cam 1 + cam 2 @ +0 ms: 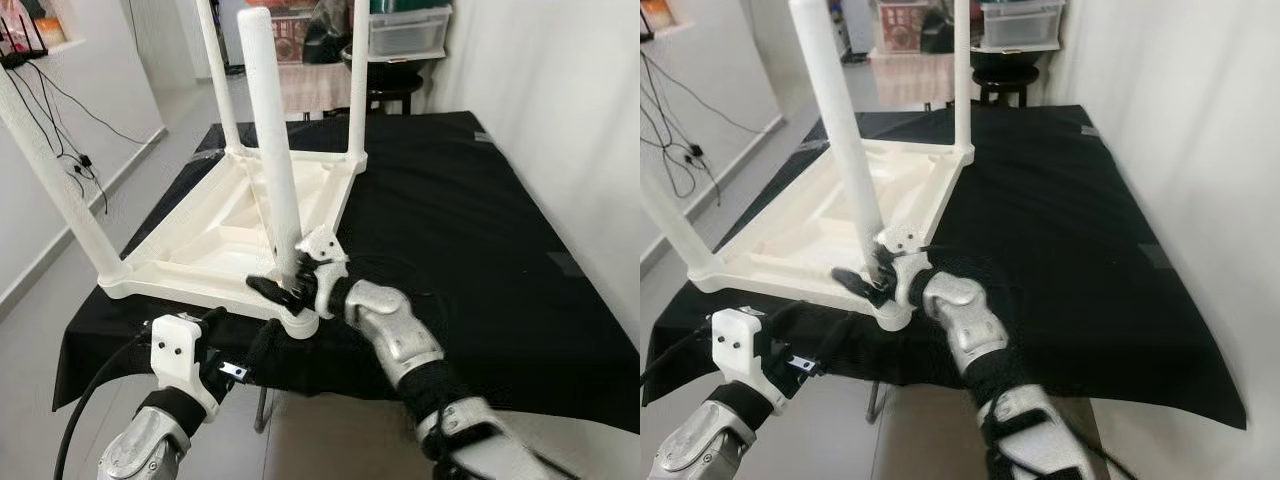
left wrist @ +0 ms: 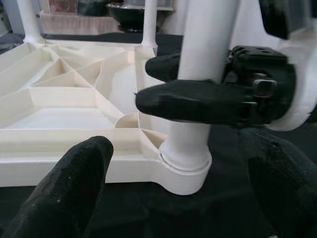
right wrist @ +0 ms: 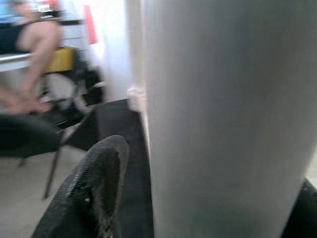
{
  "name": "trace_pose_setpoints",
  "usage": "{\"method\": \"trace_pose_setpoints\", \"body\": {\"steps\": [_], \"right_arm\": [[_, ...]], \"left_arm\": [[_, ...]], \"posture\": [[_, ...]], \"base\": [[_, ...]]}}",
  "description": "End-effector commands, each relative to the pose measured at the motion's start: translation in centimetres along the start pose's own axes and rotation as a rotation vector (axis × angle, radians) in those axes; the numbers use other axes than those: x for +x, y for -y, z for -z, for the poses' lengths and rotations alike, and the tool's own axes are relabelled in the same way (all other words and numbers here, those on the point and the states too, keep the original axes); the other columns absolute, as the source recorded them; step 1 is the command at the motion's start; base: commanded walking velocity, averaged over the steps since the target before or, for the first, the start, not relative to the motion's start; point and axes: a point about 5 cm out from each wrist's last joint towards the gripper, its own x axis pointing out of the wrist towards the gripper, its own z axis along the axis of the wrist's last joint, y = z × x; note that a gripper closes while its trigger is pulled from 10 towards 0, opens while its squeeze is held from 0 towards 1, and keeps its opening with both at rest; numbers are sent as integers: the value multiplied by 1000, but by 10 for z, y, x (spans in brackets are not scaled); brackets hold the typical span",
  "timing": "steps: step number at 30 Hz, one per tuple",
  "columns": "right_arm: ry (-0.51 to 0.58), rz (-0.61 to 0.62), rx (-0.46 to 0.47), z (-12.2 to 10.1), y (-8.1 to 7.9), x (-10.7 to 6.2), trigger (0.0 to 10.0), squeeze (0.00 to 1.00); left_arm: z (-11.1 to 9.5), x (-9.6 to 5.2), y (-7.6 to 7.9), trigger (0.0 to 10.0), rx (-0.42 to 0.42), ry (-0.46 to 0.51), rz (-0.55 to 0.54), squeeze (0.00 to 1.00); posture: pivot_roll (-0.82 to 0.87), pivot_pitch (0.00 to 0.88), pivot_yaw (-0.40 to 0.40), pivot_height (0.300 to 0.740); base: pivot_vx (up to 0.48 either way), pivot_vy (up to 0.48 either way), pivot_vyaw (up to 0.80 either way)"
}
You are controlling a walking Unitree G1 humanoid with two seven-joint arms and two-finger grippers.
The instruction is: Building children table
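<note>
Jaws of the left gripper (image 1: 240, 372) stand wide apart and empty, just above the worktop (image 1: 480, 250) edge, while the right gripper (image 1: 290, 285) has its open jaws around the nearest leg (image 1: 275, 160) low, just above its corner socket. Hollow plastic, it looks light, stiff and slick; gripping near the base seems wisest. Beyond, the upturned children's table (image 1: 215, 225) lies on the black cloth.

No readable text, label or number anywhere.
</note>
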Motion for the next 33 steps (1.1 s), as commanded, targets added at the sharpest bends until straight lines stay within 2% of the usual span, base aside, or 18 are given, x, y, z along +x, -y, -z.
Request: {"method": "trace_pose_setpoints", "body": {"steps": [1,2,3,6,8,9,10,18,21,25,26,27,28,29,30,31,32,33], "right_arm": [[-22,-138,-25,3,-6,3,10000,0],[-43,-171,-29,5,-2,0,10000,0],[-43,-171,-29,5,-2,0,10000,0],[-64,-149,-13,0,14,-2,10000,0],[-63,-149,-6,-3,16,-2,10000,0],[-55,-159,9,-7,18,-2,4392,0],[-44,-167,26,-11,20,-3,0,0],[-17,-245,43,-19,27,-11,0,0],[-40,-259,16,-15,29,-17,0,0],[-117,-212,-76,-6,34,-27,0,0],[-157,-123,-77,0,36,-29,0,0],[-157,-123,-77,0,36,-29,0,0],[-182,-59,-73,5,37,-30,0,0],[-180,286,-22,14,36,-20,0,0],[-191,547,18,19,34,-20,0,0],[-174,555,74,27,3,-11,0,0],[-174,555,74,27,3,-11,0,0],[-150,527,115,28,-20,-6,0,0]], "left_arm": [[4,-1,-2,10000,-6,-12,-11,0],[4,0,-2,10000,-6,-11,-11,0],[4,0,-2,10000,-6,-11,-11,0],[3,0,-2,10000,-4,-9,-13,0],[3,-1,-2,10000,-3,-9,-13,0],[3,-1,-1,10000,-3,-9,-13,0],[3,-1,-1,10000,-2,-9,-13,0],[2,-2,1,10000,-4,-7,-9,0],[1,-3,2,10000,-5,-6,-8,0],[0,-3,3,10000,-6,-5,-6,0],[0,-4,3,10000,-7,-5,-6,0],[0,-4,3,10000,-7,-5,-6,0],[0,-5,3,10000,-7,-5,-6,0],[-1,-6,1,10000,-6,-5,-7,0],[-1,-7,0,10000,-5,-5,-8,0],[-2,-7,-1,10000,-6,-5,-8,0],[-2,-7,-1,10000,-6,-5,-8,0],[-3,-7,-2,10000,-7,-5,-8,0]], "posture": [[46,33,31,740],[46,33,31,740],[46,33,31,740],[53,36,29,740],[55,38,30,740],[57,39,30,740],[57,39,30,740],[57,56,25,740],[50,60,28,740],[43,72,21,740],[36,80,17,740],[36,80,17,740],[36,80,17,740],[24,87,20,740],[24,87,20,740],[5,101,52,740],[5,101,52,740],[5,101,52,740]], "base": [[0,0,0],[0,0,0],[0,0,0],[0,0,0],[0,0,0],[0,0,0],[0,0,0],[0,0,0],[0,0,0],[0,0,0],[0,0,0],[0,0,0],[0,0,0],[0,0,0],[0,0,0],[0,0,0],[0,0,0],[0,0,0]]}}
